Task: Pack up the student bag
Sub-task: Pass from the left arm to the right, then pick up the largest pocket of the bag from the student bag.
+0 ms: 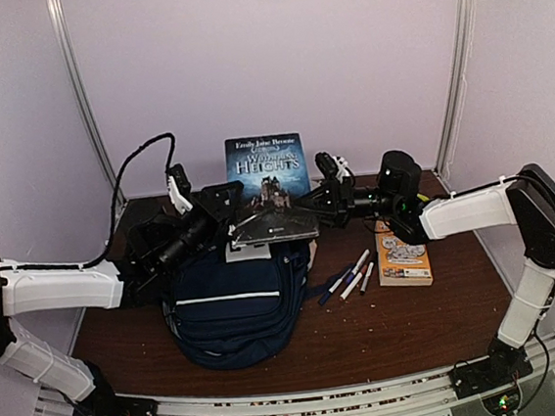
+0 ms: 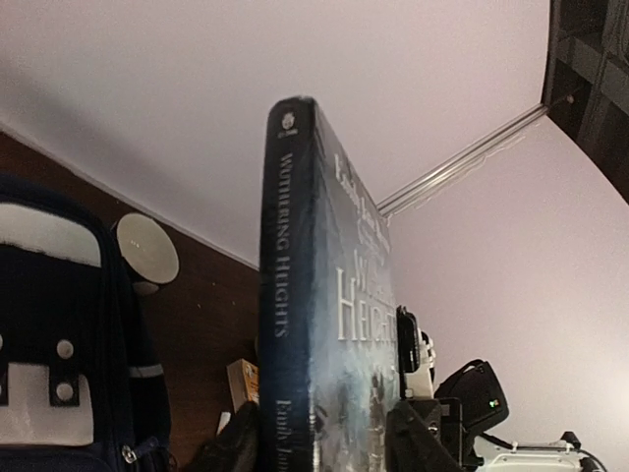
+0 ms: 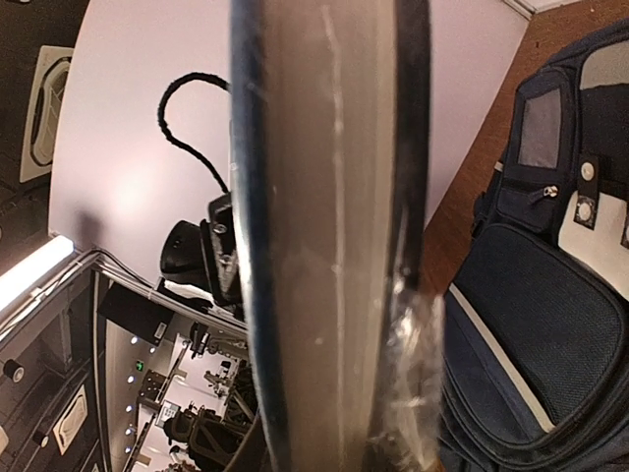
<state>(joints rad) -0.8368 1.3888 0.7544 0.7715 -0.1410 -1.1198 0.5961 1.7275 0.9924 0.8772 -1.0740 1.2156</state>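
The Wuthering Heights book (image 1: 266, 168) is held upright in the air above the back of the student bag (image 1: 236, 305), which lies mid-surface (image 1: 369, 337). The right hand (image 1: 324, 199) pinches the book's edge from 3 o'clock, seemingly to steer it inside. Whether the left hand (image 1: 220, 202), at 9 o'clock, grips it cannot be told.

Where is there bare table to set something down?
Bare: the front strip between the student bag and the arm bases, and the wood below the markers and orange book. Crowded at the back under the upright book.
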